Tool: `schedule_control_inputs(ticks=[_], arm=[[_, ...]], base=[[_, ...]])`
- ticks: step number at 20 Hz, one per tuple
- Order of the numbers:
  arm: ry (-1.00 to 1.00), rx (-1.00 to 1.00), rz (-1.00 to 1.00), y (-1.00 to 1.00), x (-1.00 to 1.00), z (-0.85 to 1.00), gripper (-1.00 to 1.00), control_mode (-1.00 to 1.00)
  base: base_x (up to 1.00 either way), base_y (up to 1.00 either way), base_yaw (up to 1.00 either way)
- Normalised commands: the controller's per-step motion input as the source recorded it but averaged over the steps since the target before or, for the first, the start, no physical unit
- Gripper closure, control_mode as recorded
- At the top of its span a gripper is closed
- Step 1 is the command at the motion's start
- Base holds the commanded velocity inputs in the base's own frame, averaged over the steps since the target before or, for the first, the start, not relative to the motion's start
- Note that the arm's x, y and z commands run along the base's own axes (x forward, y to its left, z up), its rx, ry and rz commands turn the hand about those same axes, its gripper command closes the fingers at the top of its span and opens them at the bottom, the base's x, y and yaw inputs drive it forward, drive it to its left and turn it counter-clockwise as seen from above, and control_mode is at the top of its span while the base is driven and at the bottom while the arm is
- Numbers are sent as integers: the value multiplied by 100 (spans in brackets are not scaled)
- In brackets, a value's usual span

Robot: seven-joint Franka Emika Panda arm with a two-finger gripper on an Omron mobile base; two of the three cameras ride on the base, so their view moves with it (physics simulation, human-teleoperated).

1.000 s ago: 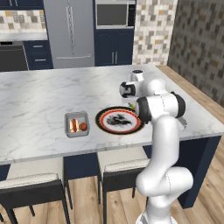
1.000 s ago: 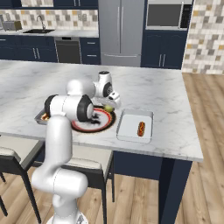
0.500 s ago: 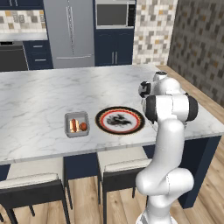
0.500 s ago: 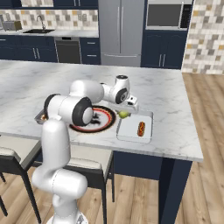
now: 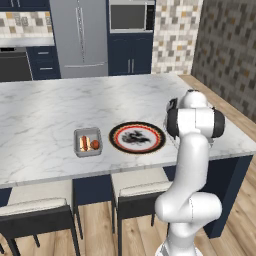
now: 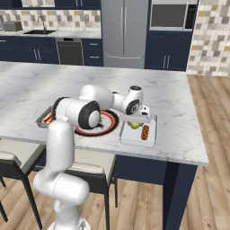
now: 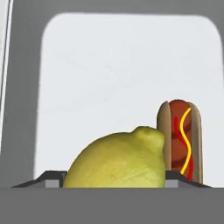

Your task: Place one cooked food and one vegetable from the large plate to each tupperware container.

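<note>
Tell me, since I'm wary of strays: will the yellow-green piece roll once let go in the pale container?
Probably a little: the yellow-green piece looks rounded and smooth. The hot dog beside it and the pale container walls should likely stop it.

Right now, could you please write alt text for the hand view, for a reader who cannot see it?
A yellow-green, lemon-shaped piece sits between the gripper's two dark fingertips, above a pale rectangular container. A hot dog in a bun, striped with yellow and red sauce, lies in the container just right of the piece.
</note>
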Motion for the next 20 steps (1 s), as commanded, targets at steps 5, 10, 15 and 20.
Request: schedule_control_inputs(ticks=[5,10,15,20], arm=[[7,0,5,19,-1,-18,100,-100],[0,0,0,-2,-7,-5,-100,-100],[0,0,0,-1,-4,0,-100,-100],[0,0,0,0,-1,9,-100,-100]], base=[[0,0,0],[0,0,0],[0,0,0],[0,0,0]])
